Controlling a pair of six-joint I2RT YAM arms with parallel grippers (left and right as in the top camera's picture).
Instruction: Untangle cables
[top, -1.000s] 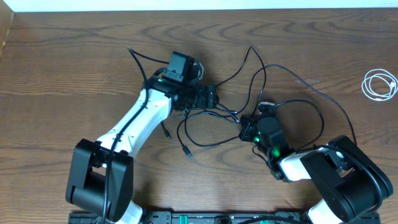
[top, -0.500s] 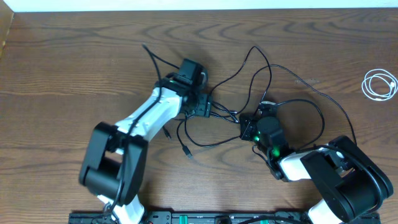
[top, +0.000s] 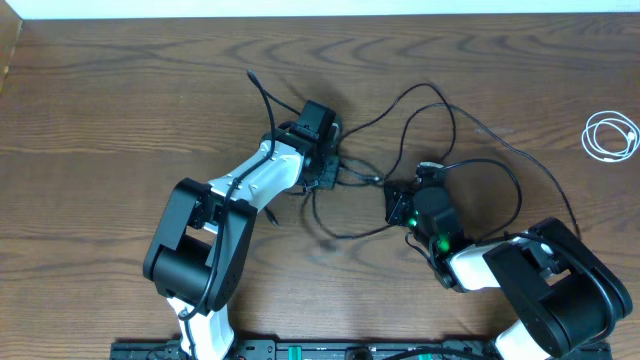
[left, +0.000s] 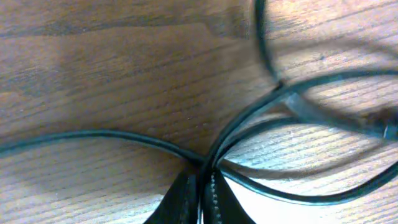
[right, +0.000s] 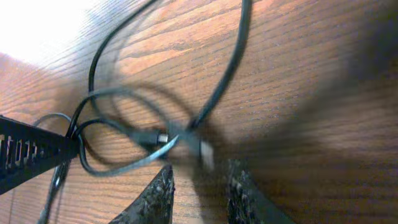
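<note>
Several thin black cables (top: 352, 235) lie tangled mid-table, with one plug end (top: 250, 75) lying at the front left. My left gripper (top: 327, 168) sits at the left side of the tangle. In the left wrist view it (left: 200, 177) is shut on a black cable (left: 112, 134) where several strands cross. My right gripper (top: 397, 197) is at the tangle's right side. Its jaws (right: 200, 169) stand slightly open on the wood with nothing between them. A small plug (right: 202, 152) lies blurred just ahead of them, under a crossing cable (right: 230, 68). The white cord (top: 610, 135) lies coiled at far right.
A black loop (top: 497, 163) runs out to the right, past the right arm (top: 545, 285). The left arm (top: 200, 240) crosses the table's left half. In the right wrist view a dark ribbed bar (right: 31, 155) juts in from the left edge.
My left arm came down into the tangle and its gripper shut on a black cable. The loose loops in front stayed slack. My right gripper opened a little.
</note>
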